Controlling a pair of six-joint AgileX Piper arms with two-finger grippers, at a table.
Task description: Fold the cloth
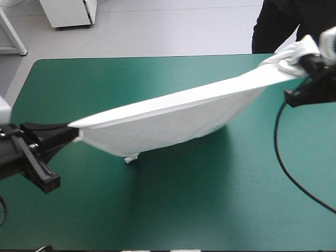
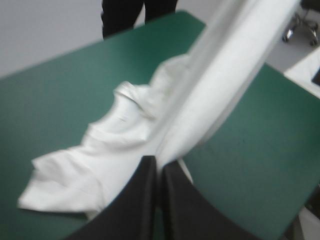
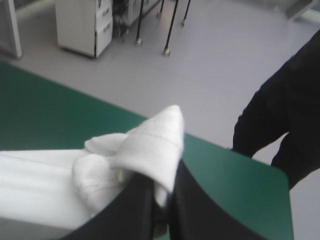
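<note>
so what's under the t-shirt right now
Only the teal-green cover shows under the T-shirt, held taut by the left gripper and right gripper; its hanging part trails on the cover, hiding the patch beneath.

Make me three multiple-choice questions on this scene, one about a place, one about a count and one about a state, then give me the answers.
1. Where is the T-shirt?
A. Stretched above the table between the left gripper and the right gripper.
B. Folded in a bundle at the table's near edge.
C. Draped over the table's left edge.

2. How many grippers hold it?
A. None.
B. One.
C. Two.

3. How do the left gripper's fingers stand?
A. Wide open.
B. Shut on the T-shirt.
C. Shut on nothing.

Answers:
1 A: the high view shows it spanning from one gripper to the other.
2 C: each wrist view shows white cloth pinched at its own fingertips.
3 B: the black fingers all but meet, with the sheet between them.
</note>
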